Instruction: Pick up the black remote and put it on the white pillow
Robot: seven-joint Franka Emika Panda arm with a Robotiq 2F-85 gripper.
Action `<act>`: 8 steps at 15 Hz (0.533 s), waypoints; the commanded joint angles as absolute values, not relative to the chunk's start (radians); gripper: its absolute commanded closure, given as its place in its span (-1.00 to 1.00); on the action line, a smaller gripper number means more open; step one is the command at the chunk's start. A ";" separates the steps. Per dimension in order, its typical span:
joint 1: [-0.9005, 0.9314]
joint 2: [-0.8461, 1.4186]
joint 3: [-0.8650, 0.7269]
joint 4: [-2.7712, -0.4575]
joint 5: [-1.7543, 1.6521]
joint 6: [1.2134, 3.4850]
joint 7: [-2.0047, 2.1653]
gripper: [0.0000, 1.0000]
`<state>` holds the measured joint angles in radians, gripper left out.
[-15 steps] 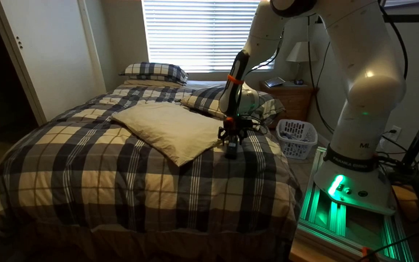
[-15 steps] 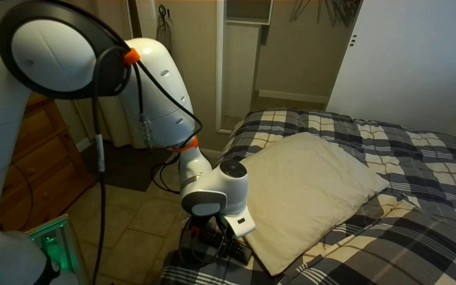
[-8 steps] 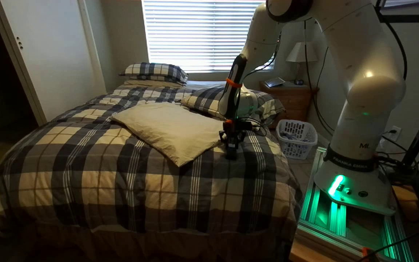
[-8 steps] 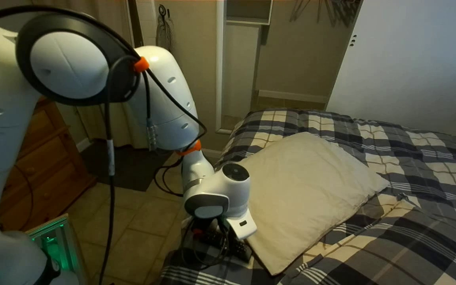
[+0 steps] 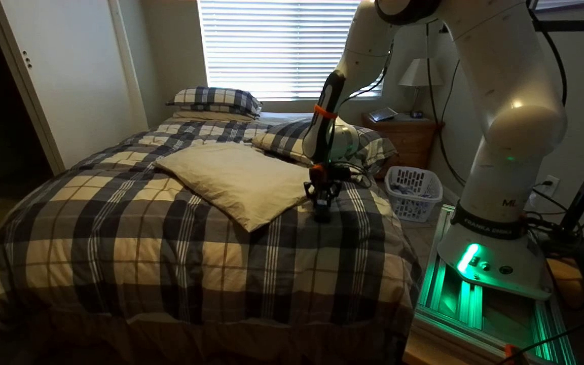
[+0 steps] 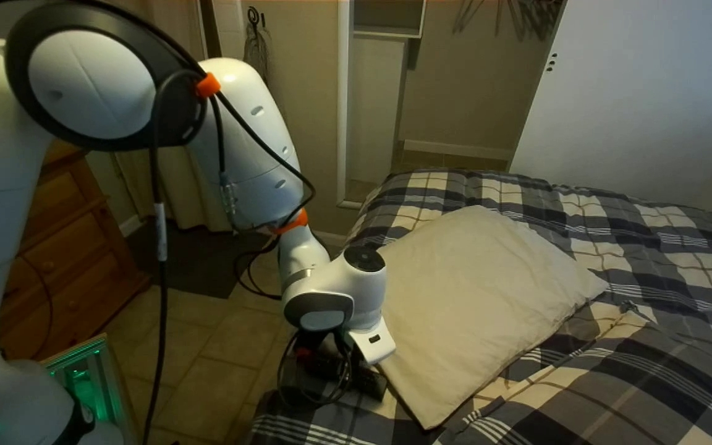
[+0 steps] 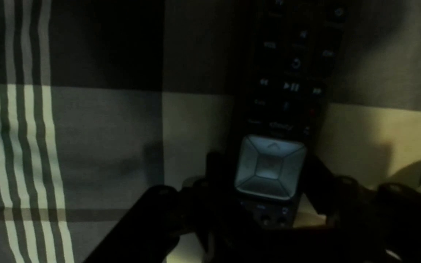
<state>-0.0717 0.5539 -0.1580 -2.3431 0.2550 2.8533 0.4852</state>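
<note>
The black remote, with its silver square pad and white-printed buttons, lies lengthwise between the fingers of my gripper in the wrist view. Both fingers press against its long sides, so the gripper is shut on it near one end. In an exterior view the remote is level under the gripper, along the bedspread; whether it touches the cloth I cannot tell. The arm and cables partly cover the remote in an exterior view. Right beside it lies the white pillow, flat on the bed, also seen as the white pillow.
A plaid bedspread covers the bed. One plaid pillow lies behind the arm, and more plaid pillows are at the head. A white laundry basket stands on the floor beside the bed. Loose cables hang around the wrist.
The fingers have closed in on the remote. The arm dipped slightly, then rose a little again. In an exterior view the remote's visible end has shifted slightly up. The white pillow has stayed put.
</note>
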 commanded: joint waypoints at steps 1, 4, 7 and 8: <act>-0.007 0.450 -0.195 -2.419 0.262 2.776 0.532 0.36; 0.020 0.387 -0.203 -2.449 0.229 2.770 0.516 0.36; 0.061 0.322 -0.227 -2.457 0.152 2.793 0.491 0.36; 0.069 0.303 -0.234 -2.453 0.119 2.795 0.478 0.36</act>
<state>0.0290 0.4004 -0.1970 -2.4165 0.2051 2.7867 0.5033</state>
